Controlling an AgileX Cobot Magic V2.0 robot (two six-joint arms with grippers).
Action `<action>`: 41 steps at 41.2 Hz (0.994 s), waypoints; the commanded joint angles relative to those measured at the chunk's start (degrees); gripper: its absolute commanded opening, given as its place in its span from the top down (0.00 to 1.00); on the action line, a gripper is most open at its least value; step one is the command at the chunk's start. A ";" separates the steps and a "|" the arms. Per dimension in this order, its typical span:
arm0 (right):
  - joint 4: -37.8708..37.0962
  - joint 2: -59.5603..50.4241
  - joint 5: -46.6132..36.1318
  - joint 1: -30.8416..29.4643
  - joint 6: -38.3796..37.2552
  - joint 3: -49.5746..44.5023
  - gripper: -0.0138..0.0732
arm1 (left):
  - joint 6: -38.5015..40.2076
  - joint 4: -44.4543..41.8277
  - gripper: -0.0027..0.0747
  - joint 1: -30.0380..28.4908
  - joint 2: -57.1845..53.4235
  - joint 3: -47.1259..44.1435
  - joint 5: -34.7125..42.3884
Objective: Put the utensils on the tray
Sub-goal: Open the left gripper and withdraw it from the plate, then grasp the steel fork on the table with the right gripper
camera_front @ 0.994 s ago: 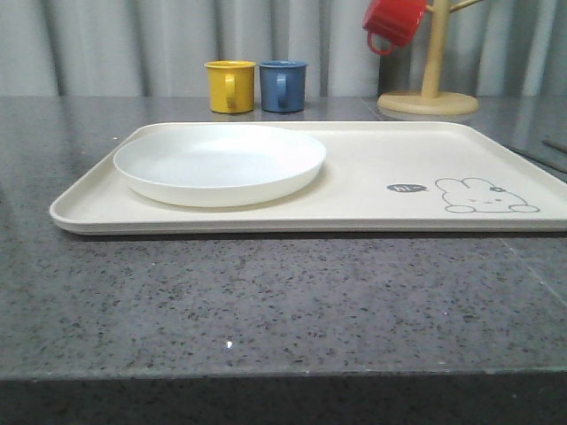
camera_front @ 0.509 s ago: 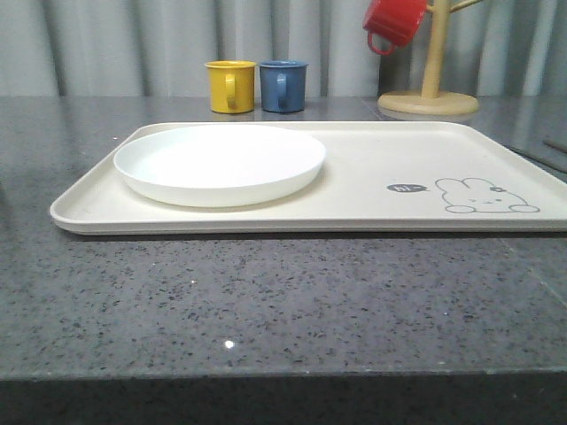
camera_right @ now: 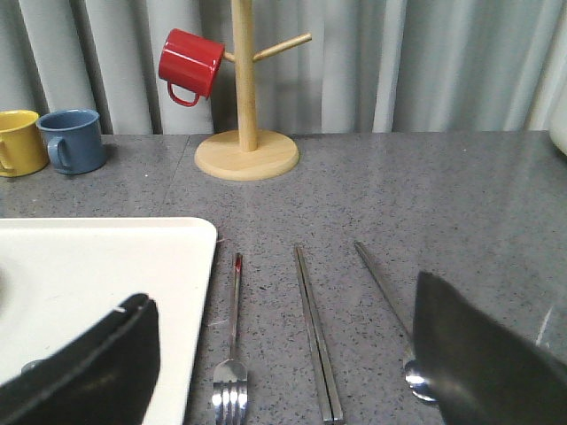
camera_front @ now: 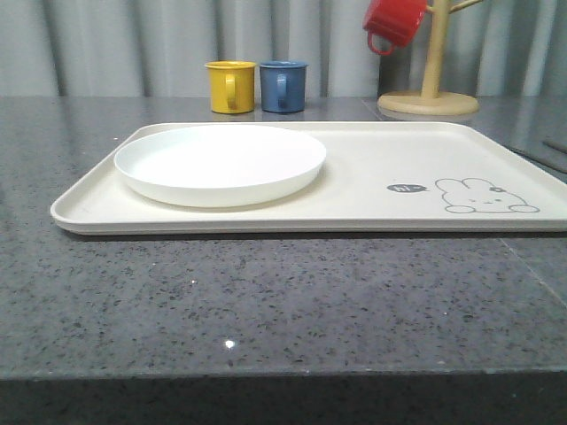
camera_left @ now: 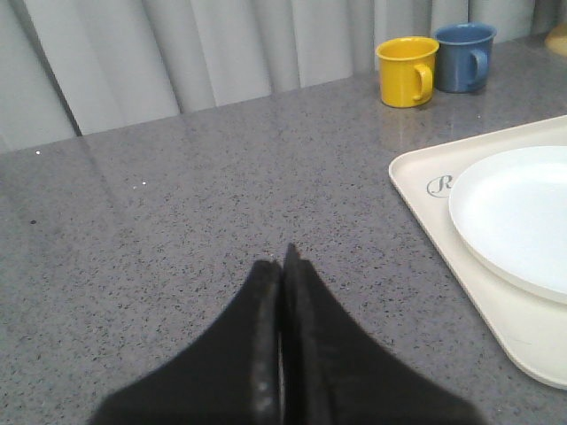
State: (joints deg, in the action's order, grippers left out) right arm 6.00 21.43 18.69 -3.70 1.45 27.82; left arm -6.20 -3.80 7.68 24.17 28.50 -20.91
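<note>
The white plate (camera_front: 220,164) sits on the cream tray (camera_front: 372,199). The fork (camera_right: 232,354), chopsticks (camera_right: 316,350) and spoon (camera_right: 394,314) lie side by side on the grey surface (camera_front: 266,301), between the wide-apart fingers of the right claw (camera_right: 288,381). The left claw (camera_left: 282,283), fingers pressed together and empty, hovers beside the tray's edge.

The grey speckled surface (camera_front: 266,301) carries the cream tray (camera_front: 372,177). Behind the tray stand a yellow mug (camera_front: 229,86), a blue mug (camera_front: 283,85) and a wooden mug stand (camera_front: 429,99). Right of the tray lie a fork (camera_right: 233,341), chopsticks (camera_right: 315,336) and a spoon (camera_right: 390,310).
</note>
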 commanded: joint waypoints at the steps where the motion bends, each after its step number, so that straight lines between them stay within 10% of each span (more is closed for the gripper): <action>1: -0.39 0.75 -4.62 -0.33 0.53 2.14 0.14 | 0.54 0.30 0.99 0.48 -5.17 -1.79 7.38; 41: -0.39 0.75 -4.68 -0.33 0.53 2.14 0.14 | 0.54 0.30 0.99 0.48 -14.30 -6.28 8.91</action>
State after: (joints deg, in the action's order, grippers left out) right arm 6.00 21.43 18.69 -3.70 1.45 27.82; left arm -6.20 -3.80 7.68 9.28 20.70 -16.69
